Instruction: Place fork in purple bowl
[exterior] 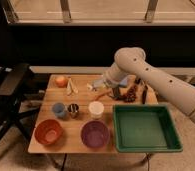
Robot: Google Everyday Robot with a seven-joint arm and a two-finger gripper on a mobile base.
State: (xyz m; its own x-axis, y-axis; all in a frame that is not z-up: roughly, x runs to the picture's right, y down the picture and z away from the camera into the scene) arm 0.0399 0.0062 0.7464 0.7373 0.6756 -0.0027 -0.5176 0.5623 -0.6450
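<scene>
The purple bowl (95, 134) sits empty at the table's front, between the orange-red bowl (49, 132) and the green tray (145, 127). My gripper (99, 85) is high over the back middle of the table, just right of the pale yellow wedge (72, 86) and above an orange carrot (104, 94). The arm reaches in from the right, its elbow high above the table. I cannot pick out the fork; it may be hidden at or under the gripper. The gripper is well behind the purple bowl.
A white cup (96, 108), a dark metal cup (73, 109) and a blue cup (58, 109) stand in a row mid-table. An orange fruit (61, 81) is back left. Dark reddish items (131, 93) and a black-handled tool (143, 93) lie back right. An office chair (13, 87) stands left.
</scene>
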